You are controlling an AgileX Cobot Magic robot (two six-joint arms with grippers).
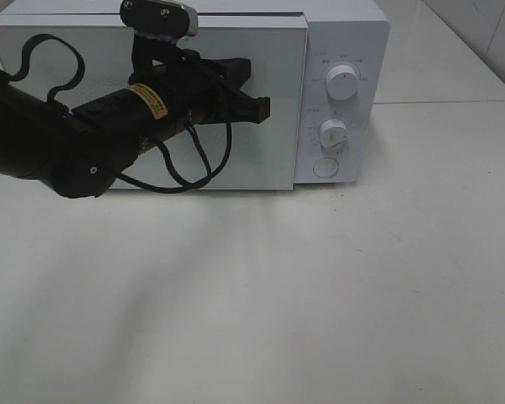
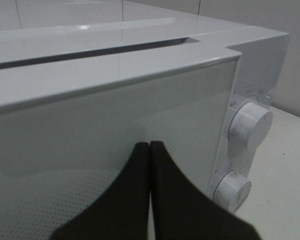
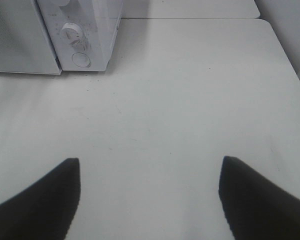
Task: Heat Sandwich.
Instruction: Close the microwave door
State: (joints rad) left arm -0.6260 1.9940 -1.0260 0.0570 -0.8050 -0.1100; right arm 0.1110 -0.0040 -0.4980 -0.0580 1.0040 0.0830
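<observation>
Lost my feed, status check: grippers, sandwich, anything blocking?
Left gripper shut, tips close to microwave door. Right gripper open, empty, above table. Sandwich not in view. Door looks slightly open; nothing else blocking.

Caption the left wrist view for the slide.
Left gripper, shut and empty, facing the white microwave door, beside its two control dials.
</observation>
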